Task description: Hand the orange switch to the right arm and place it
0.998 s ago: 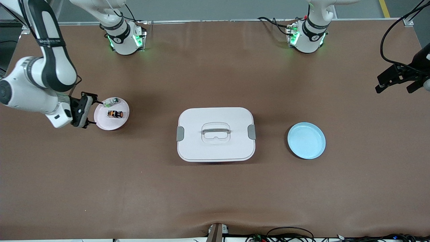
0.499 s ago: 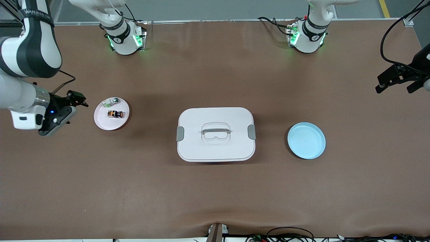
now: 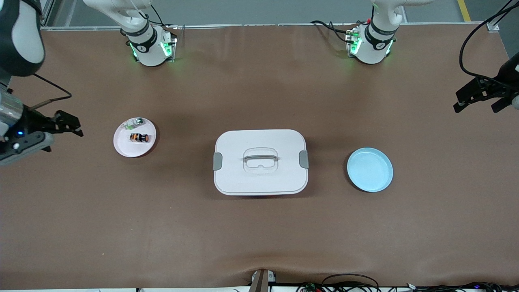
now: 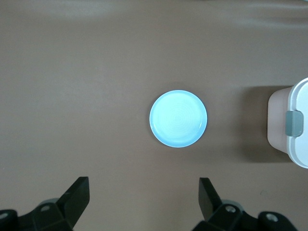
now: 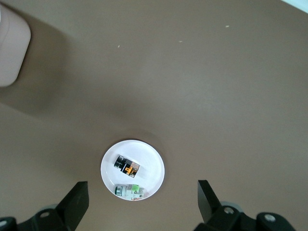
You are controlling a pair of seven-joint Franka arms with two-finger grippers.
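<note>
Tiny black-and-orange switch (image 3: 139, 138) is sitting on round pink plate (image 3: 123, 148). Right gripper (image 3: 67, 125) is hovering beside it, fingers apart, empty; left gripper (image 3: 478, 97) is waiting, fingers apart.

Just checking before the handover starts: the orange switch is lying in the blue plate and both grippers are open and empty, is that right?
Not quite. The orange switch lies on the pink plate toward the right arm's end of the table, beside a small white and green part; the front view shows it. The blue plate holds nothing. The left gripper and right gripper are indeed open and empty.
</note>
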